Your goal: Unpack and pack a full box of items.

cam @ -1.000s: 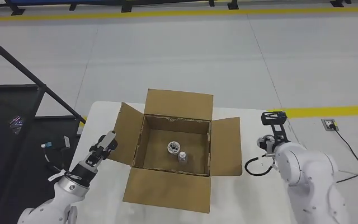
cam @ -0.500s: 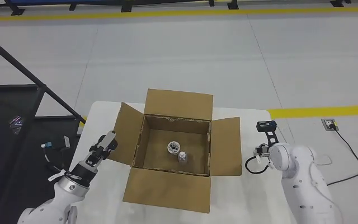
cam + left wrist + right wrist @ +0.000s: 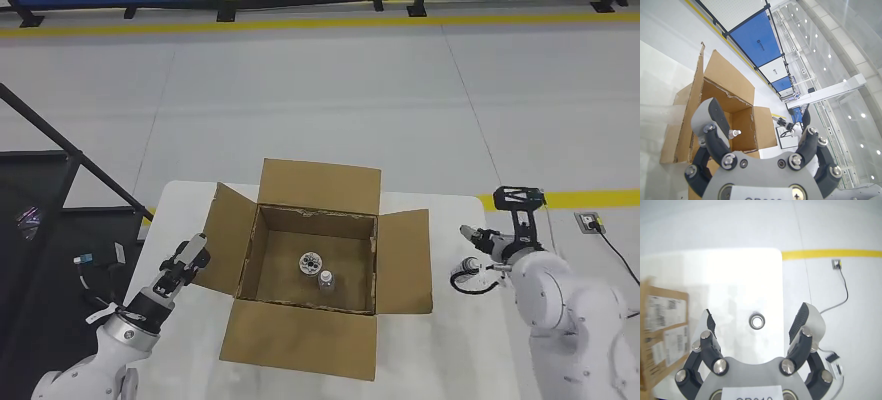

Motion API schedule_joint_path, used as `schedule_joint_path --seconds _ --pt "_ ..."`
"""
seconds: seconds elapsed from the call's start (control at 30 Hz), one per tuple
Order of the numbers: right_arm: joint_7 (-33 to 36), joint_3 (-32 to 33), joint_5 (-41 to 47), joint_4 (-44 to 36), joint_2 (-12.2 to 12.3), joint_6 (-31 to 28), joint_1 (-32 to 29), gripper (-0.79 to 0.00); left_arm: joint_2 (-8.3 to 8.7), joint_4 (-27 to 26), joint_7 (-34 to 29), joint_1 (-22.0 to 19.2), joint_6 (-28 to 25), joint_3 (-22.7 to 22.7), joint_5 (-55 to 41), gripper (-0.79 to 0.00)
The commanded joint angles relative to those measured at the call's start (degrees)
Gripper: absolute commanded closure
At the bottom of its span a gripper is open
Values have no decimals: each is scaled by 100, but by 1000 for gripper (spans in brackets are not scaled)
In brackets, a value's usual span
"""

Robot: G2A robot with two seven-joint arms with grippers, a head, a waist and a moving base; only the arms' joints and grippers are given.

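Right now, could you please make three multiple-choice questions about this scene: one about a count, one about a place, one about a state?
1. How many things are in the box? A) none B) two C) five
2. Where does the metal ring lie? A) in the box B) on the table, outside the box C) in a gripper
3. How is the right gripper? A) open B) shut on the ring C) shut on a flap
Answers: 1 B, a bottle and a round thing stand on its floor. 2 B, it lies on the bare white top. 3 A, its fingers stand wide apart.
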Motion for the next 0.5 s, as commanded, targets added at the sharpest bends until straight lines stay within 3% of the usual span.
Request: schedule_joint_path --seconds 0.0,0.1,0.17,0.3,0.47 --pt "-329 -88 587 -892 -5 -472 -290 -785 0 0 0 0 0 0 0 -785" --pt "-82 -525 1228 -945 29 -1725 -144 -785 0 0 0 0 0 0 0 -785" --pt "320 -1071 1281 -634 23 -2107 303 -785 0 0 0 0 0 0 0 -785" --pt "1009 -2441 1506 479 -111 -2288 1476 -785 0 0 0 0 0 0 0 -785" --pt "1272 -3802 1727 2006 -405 -2060 2677 -785 0 0 0 0 0 0 0 -785"
